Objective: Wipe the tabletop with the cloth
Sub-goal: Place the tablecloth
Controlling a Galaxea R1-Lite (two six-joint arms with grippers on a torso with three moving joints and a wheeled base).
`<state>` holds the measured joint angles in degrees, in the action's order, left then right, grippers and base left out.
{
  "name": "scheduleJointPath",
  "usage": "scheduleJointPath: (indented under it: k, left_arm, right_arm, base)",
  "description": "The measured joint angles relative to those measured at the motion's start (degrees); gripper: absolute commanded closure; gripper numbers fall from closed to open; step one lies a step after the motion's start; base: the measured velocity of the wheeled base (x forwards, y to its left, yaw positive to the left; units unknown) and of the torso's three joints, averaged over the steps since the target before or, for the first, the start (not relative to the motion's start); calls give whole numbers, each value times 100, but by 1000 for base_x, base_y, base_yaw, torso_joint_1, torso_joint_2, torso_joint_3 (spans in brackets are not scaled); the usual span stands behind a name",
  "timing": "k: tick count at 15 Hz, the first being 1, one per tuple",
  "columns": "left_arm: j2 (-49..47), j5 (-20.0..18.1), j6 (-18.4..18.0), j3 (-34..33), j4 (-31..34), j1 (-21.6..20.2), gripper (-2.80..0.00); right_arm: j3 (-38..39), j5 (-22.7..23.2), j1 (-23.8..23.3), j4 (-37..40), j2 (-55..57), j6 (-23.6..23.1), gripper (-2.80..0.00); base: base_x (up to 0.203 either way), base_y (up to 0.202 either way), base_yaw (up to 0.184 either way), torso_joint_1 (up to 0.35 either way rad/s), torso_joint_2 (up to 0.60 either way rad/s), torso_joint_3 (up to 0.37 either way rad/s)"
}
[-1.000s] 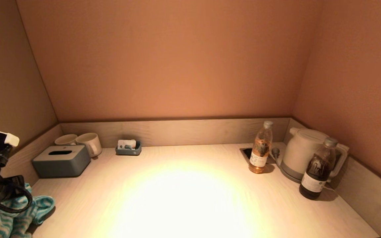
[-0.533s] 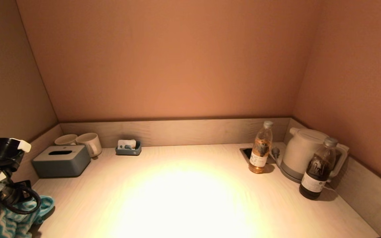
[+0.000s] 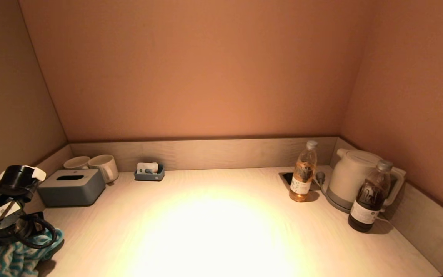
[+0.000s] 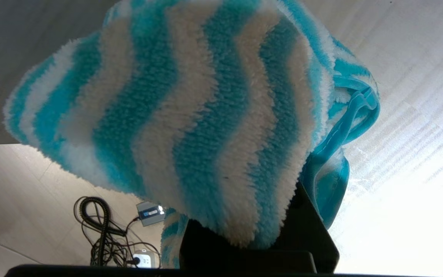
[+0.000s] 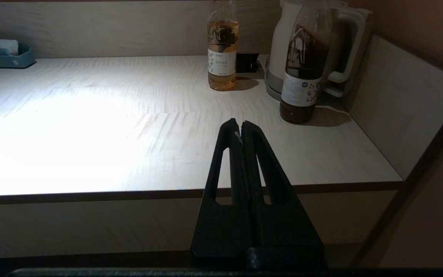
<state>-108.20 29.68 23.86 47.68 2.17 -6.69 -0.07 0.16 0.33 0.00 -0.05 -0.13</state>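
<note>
The cloth [image 3: 8,257] is a fluffy towel with teal and white zigzag stripes, bunched at the tabletop's [image 3: 214,231] front left corner. My left gripper [image 3: 2,234] sits over it, and in the left wrist view the cloth [image 4: 190,115] drapes over and between the black fingers [image 4: 310,227], which are shut on it. Part of the cloth hangs past the table edge. My right gripper [image 5: 240,129] is shut and empty, held just in front of the table's front edge at the right; it does not show in the head view.
A grey tissue box [image 3: 71,187], two mugs [image 3: 104,167] and a small blue tray [image 3: 149,172] stand at the back left. A pale-tea bottle [image 3: 303,177], a dark bottle [image 3: 369,197] and a white kettle [image 3: 354,177] stand at the back right. Low walls border three sides.
My left arm has shifted to the right and slightly down over the cloth, while the cloth's visible bunch has stayed in place. Nothing else has moved.
</note>
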Motion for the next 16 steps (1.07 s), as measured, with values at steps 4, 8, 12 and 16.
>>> scheduleJointPath:
  k: [4, 8, 12, 16]
  left_arm:
    - [-140, -4, 28, 121, 4, -17, -280]
    - [-262, -77, 158, 525, 164, -121, -280]
    - [-321, -316, 571, 1194, 942, -129, -280]
    - [-406, -1386, 1075, 2141, 2333, -138, -280]
  right_arm:
    - [0, -2, 0, 0, 0, -4, 0]
    - [0, 0, 0, -2, 0, -2, 0]
    - [-2, -1, 0, 0, 0, -2, 0]
    - [-2, -1, 0, 0, 0, -2, 0]
  base:
    - [0, 0, 0, 0, 0, 0]
    - [0, 0, 0, 0, 0, 0]
    - [0, 0, 0, 0, 0, 0]
    - [0, 0, 0, 0, 0, 0]
